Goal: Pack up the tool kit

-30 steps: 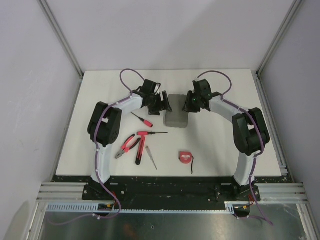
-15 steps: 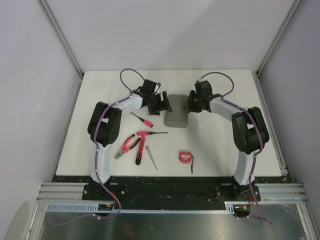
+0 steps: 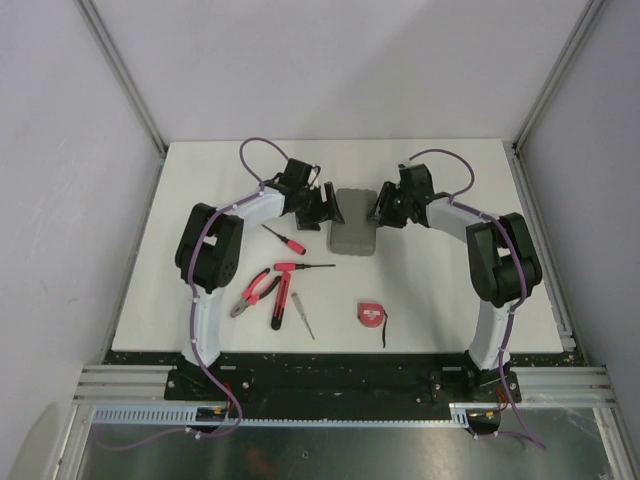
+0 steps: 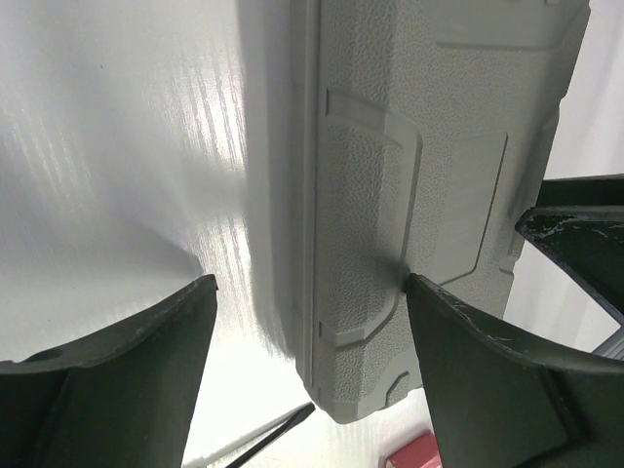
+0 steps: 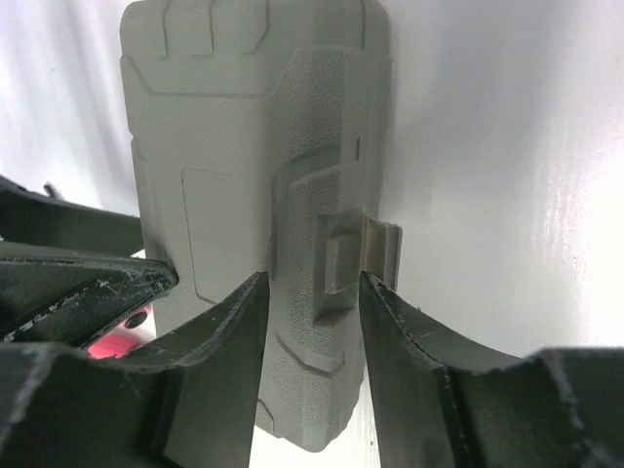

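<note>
**Q:** What is the case (image 3: 353,236) holding?

**A:** Nothing that is showing. It is lying shut, lid up, at the far middle of the table (image 3: 450,290), between the two grippers. The pliers (image 3: 255,290), the screwdrivers (image 3: 283,239) and the tape measure (image 3: 371,315) are lying loose on the table, nearer than the case with one screwdriver's tip right by its near edge.

**Q:** What is differing from a second ago?

**A:** The right gripper (image 3: 383,208) is now sitting slightly lower and farther right, its fingers wider open, with its wrist turned. The case, the tools and the left gripper (image 3: 325,208) are lying where they were.

**Q:** What are the wrist views adding?

**A:** The right wrist view is showing the latch (image 5: 341,255) on the case's side, standing between the fingers of the right gripper (image 5: 312,283). Those fingers are standing narrowly apart, and whether they are touching the latch cannot be told. The left wrist view is showing the left gripper (image 4: 307,288) gaping wide across the case's long edge. One fingertip (image 4: 414,288) is touching the lid and the other is hanging over bare table. The top view is showing neither detail.
</note>
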`<state>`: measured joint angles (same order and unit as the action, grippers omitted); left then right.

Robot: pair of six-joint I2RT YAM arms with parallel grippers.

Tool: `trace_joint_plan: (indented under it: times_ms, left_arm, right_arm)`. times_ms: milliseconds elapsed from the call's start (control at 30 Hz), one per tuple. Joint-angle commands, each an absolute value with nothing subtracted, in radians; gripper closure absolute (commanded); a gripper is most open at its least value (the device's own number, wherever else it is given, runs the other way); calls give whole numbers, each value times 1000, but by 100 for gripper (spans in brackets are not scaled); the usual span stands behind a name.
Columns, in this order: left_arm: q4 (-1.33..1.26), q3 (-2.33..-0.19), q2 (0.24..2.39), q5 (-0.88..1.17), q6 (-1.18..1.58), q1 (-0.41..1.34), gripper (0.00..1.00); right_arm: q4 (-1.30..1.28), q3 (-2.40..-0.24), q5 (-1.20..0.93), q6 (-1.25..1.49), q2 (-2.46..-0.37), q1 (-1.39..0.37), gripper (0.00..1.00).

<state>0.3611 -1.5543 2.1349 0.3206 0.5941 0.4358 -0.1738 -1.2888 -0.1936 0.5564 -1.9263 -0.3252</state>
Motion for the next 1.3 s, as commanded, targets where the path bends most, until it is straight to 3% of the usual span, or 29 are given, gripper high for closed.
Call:
trace_joint_plan:
  times_ms: [0, 200, 433, 567, 700, 1000, 1267]
  left_arm:
    - [415, -1575, 2169, 315, 551, 427, 17]
    - [415, -1587, 2166, 332, 537, 427, 15]
    - [414, -1600, 2155, 317, 528, 426, 14]
    - [414, -1594, 2150, 309, 527, 425, 14]
    - [413, -1598, 2136, 310, 505, 422, 11]
    - [374, -1631, 2144, 465, 467, 422, 10]
    - [369, -1615, 2126, 421, 468, 419, 10]
  right_arm:
    - [-1, -1213, -379, 600, -1956, -281, 50]
    - [96, -1180, -494, 614, -1989, -267, 46]
    - [88, -1178, -428, 600, -1911, -264, 47]
    - [105, -1178, -495, 607, -1934, -239, 47]
    - [135, -1179, -584, 595, -1972, -255, 41]
    - [302, -1179, -736, 682, -1917, -309, 41]
    - [243, -1179, -624, 672, -1837, -294, 41]
